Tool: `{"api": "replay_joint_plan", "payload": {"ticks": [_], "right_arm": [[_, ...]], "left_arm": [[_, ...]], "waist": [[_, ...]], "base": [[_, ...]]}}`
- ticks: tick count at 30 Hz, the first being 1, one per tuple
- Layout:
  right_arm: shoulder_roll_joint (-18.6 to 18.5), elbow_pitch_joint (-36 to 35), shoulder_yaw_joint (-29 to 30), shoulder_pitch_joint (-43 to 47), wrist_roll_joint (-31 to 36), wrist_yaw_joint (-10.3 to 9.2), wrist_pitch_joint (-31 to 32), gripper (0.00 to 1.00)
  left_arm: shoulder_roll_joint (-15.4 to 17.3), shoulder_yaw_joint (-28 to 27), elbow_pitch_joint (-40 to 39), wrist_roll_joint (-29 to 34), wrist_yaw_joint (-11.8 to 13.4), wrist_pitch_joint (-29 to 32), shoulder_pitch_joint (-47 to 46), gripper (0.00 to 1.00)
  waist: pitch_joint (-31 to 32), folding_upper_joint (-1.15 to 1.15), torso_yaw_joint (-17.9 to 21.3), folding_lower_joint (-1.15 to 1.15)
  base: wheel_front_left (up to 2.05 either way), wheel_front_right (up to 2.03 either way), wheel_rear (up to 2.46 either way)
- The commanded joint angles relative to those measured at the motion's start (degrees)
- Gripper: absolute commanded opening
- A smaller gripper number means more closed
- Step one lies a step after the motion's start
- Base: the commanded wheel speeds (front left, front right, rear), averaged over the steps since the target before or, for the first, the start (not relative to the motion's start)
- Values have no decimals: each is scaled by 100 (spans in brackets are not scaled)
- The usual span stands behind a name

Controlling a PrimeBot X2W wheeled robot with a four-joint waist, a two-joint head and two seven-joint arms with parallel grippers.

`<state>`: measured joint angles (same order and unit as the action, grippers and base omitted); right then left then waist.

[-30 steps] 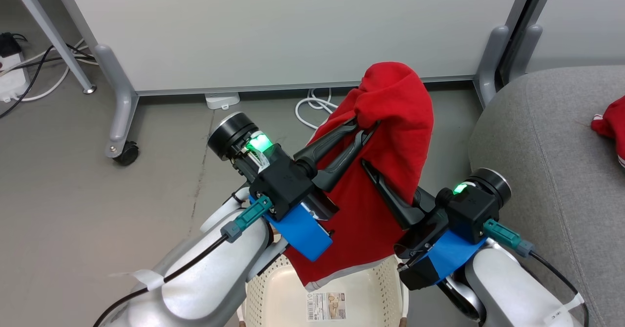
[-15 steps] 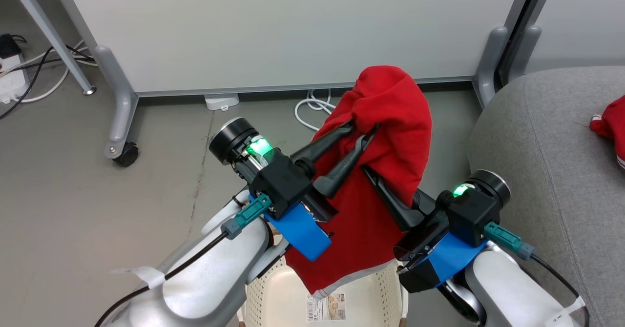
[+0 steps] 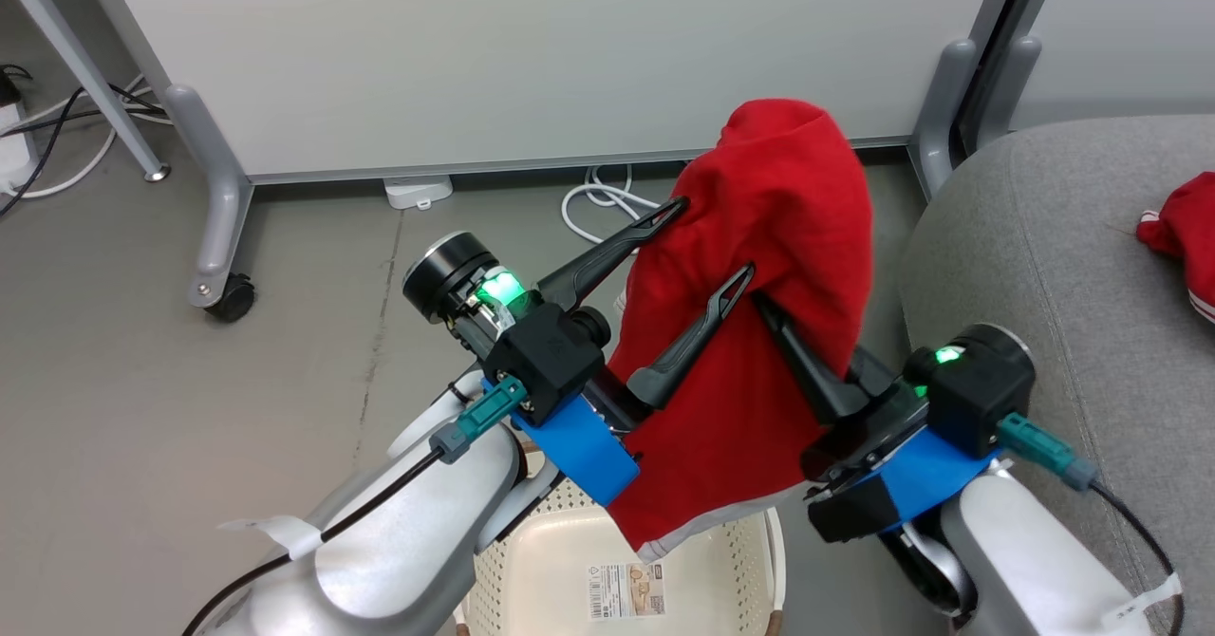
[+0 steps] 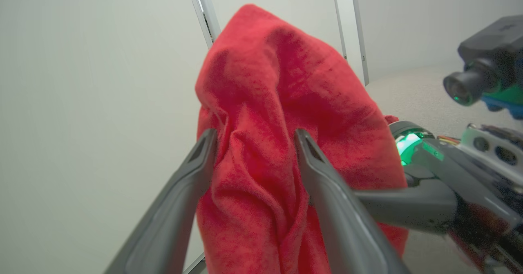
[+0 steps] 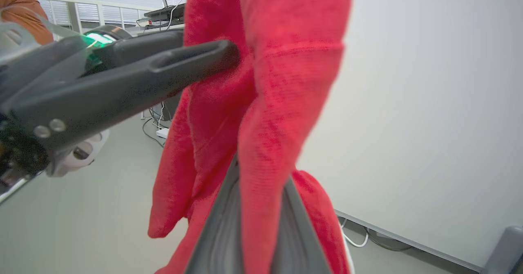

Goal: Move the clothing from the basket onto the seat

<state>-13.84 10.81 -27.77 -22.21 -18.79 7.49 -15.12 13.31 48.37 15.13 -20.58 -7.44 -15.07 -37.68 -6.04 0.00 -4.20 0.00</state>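
Clothing (image 3: 759,332), a soft, fleecy bright red garment bunched into a rounded hump, hangs in the air above the basket (image 3: 774,560), its lower hem edged in white. My right claw (image 3: 764,306) is pinched tight on it, with cloth draped over the fingers. My left claw (image 3: 712,237) is spread wide, a fold lying ungripped between its smooth dark fingers. The basket is cream perforated plastic; the sticker (image 3: 626,590) on its floor is too small to read. Another red piece (image 3: 1182,237) lies on the grey fabric seat (image 3: 1044,256).

Grey floor (image 3: 190,408) below me: basket (image 3: 541,546), white cable loop (image 3: 588,209) near partition (image 3: 532,57). Seat (image 3: 1025,237) on my right carries one red garment (image 3: 1177,237).
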Motion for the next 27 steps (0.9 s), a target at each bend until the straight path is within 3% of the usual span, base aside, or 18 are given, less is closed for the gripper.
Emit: {"api": "replay_joint_plan", "payload": {"ticks": [1,9,27], "right_arm": [[-34,-30,125,44,24,1,-4,0],[-104,-106,738,204,197,1,-4,0],[221,-474,1864,623,388,1,-4,0]], "left_arm": [[21,-5,27,0,-3,-15,36,100],[27,-6,37,42,-3,-15,179,100],[88,404,-13,201,-3,-15,-4,100]], "waist": [[-13,0,23,0],[-116,0,276,0],[-820,0,1832,0]], "base": [[0,0,0],[0,0,0],[0,0,0]]}}
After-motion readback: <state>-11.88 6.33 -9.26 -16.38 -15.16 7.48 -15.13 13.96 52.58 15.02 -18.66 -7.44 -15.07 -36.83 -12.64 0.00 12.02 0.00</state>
